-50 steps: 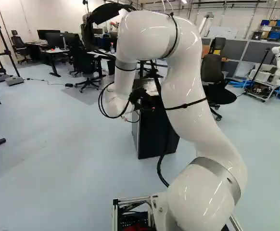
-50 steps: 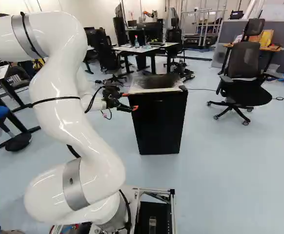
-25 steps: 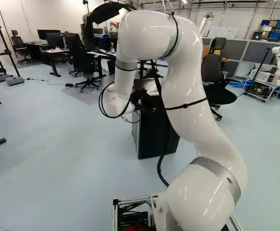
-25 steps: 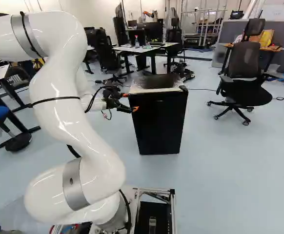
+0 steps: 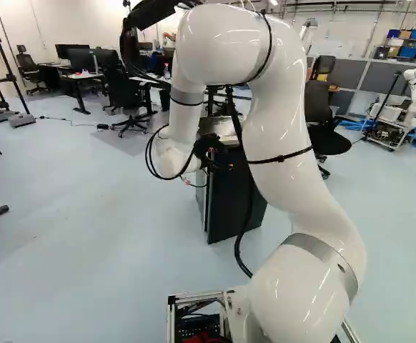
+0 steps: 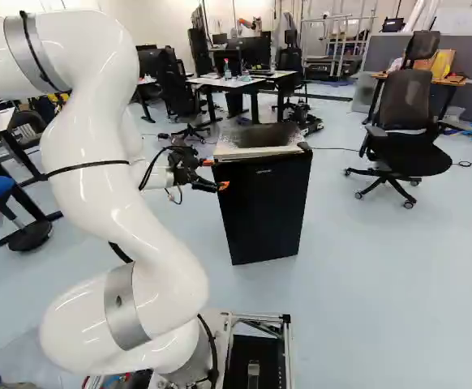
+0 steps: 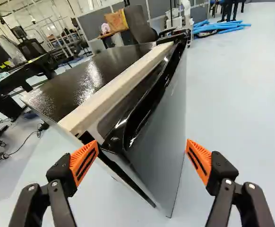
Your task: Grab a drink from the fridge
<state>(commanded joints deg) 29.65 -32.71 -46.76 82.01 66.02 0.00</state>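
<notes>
Wrist view: your black, orange-padded claw (image 7: 142, 144) is released, the flat black fridge door (image 7: 158, 142) seemingly ajar, drink left to fetch.

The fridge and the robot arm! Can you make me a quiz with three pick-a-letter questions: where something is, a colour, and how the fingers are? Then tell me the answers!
1. In the right base view, where does the fridge stand?
A) On top of a desk
B) Between the arm and the big office chair at the right
C) To the left of the arm

2. What colour are the pads on the end effector?
A) Orange
B) Blue
C) Green

3. How are its two fingers?
A) Shut on a bottle
B) Pressed together, holding nothing
C) Open, standing apart

Answers:
1: B, the fridge is on the floor, arm on one side and chair on the other.
2: A, both pads look bright orange in the wrist view.
3: C, a wide space shows between them.
</notes>
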